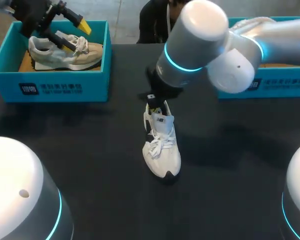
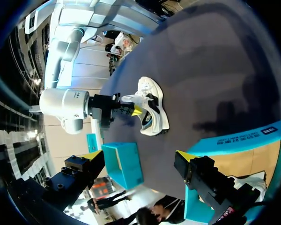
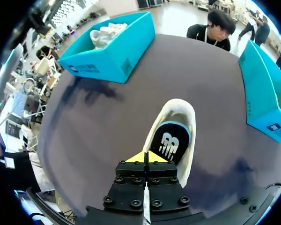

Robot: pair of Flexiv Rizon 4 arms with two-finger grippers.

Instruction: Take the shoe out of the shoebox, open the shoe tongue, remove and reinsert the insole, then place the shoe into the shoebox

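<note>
A white shoe (image 1: 162, 147) stands on the dark table (image 1: 90, 150) near the middle, toe towards me. Its black insole (image 3: 171, 140) shows inside the opening. My right gripper (image 1: 154, 102) is at the shoe's heel end. Its yellow tips are pressed together (image 3: 145, 157) at the insole's near edge, and whether they pinch it is unclear. My left gripper (image 1: 74, 35) hangs open over the left teal shoebox (image 1: 50, 85), well above a beige shoe (image 1: 65, 52) lying in it. In the left wrist view the white shoe (image 2: 152, 110) and my right gripper (image 2: 133, 110) lie far ahead.
A second teal shoebox (image 1: 262, 82) stands at the back right, its inside hidden by my right arm (image 1: 225, 45). It also shows far off between the left fingers (image 2: 124, 164). Bare tabletop lies around the white shoe.
</note>
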